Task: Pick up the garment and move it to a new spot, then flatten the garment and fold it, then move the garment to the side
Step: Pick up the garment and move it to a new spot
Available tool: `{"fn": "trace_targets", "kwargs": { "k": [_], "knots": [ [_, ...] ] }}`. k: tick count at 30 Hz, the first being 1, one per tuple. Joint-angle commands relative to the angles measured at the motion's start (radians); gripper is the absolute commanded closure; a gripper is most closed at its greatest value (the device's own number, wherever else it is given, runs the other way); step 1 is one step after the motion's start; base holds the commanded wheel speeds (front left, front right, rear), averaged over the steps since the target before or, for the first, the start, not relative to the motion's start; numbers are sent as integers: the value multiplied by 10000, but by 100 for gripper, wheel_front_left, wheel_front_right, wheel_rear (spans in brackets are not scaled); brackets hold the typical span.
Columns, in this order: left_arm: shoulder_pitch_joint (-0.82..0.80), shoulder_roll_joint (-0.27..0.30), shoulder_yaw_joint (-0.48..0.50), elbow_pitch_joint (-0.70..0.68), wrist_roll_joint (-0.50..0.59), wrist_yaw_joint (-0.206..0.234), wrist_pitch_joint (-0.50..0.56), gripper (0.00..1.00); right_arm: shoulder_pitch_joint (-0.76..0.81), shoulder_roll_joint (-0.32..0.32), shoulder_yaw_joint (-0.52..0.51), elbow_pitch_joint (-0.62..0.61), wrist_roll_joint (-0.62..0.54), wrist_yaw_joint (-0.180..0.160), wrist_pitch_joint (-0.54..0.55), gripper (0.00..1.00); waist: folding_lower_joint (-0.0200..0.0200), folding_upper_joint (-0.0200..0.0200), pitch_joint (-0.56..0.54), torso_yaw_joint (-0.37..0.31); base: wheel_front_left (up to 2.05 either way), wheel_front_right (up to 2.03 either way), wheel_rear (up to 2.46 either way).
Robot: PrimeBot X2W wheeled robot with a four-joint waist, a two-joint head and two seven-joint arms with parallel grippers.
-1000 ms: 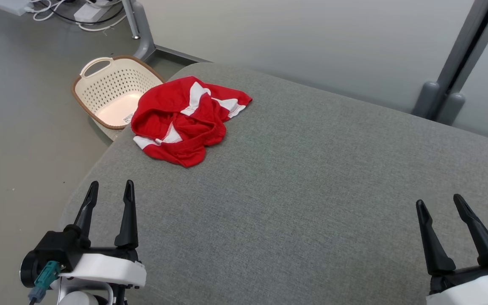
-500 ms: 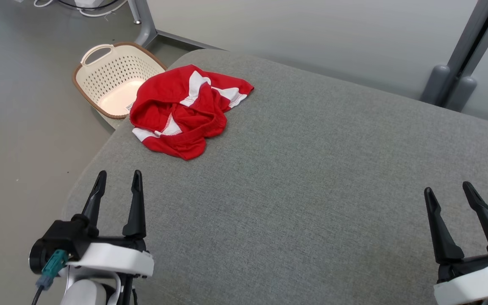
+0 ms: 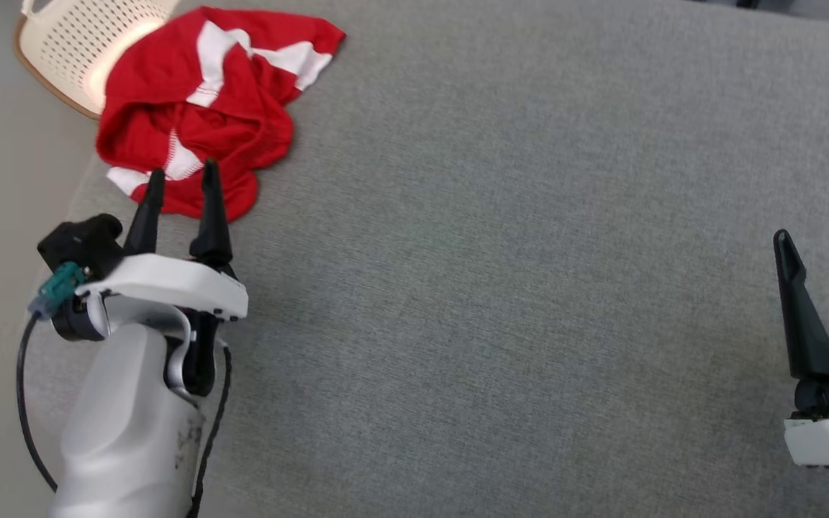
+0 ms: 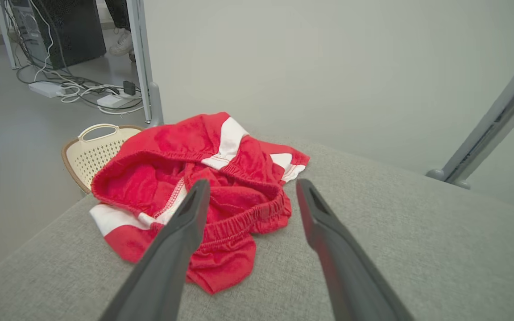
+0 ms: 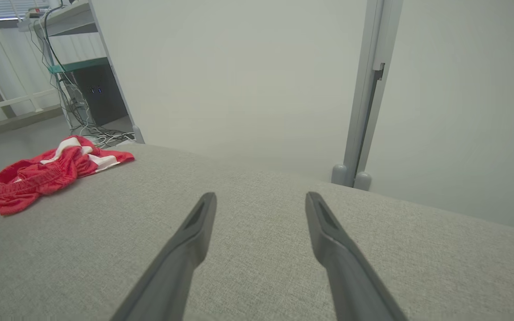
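While left hand [image 3: 183, 168] and right hand [image 5: 260, 196] gape apart, grey fabric surface [image 3: 501, 252], red garment [image 3: 206, 93] at corner, pale wall [image 5: 239, 67].

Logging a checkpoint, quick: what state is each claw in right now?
Left claw: open, empty, by the red garment.
Right claw: open, empty.

My left gripper [image 3: 183, 170] hung with fingers spread at the near edge of the garment [image 3: 242, 129]; my right gripper [image 3: 825, 226], equally spread, sat well apart from it.
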Motion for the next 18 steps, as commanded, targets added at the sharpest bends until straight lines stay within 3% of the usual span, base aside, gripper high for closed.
{"fn": "trace_targets", "kwargs": {
  "k": [1,12,13,14,18],
  "knots": [
    [-639,44,241,656,-74,-43,-20,0,-258,-100,-12,-137,-58,-4,68,0,0,0,1413,-823,0,0,0],
    [-3088,746,702,5254,-176,-449,283,0,-846,-167,-34,-129,27,-4,-44,0,0,0,2335,-1093,0,0,0],
    [-3170,755,674,5537,-210,-469,330,27,-877,-169,-48,-100,21,-4,-50,0,0,0,2335,-1088,0,0,0],
    [-3262,795,648,5716,-212,-495,299,100,-895,-167,-67,-76,11,-4,-64,0,0,0,2317,-1076,0,0,0],
    [-3333,1018,531,5773,-60,-594,58,100,-864,-120,-121,116,11,-4,-182,0,0,0,1984,-1020,0,0,0]
  ]
}}
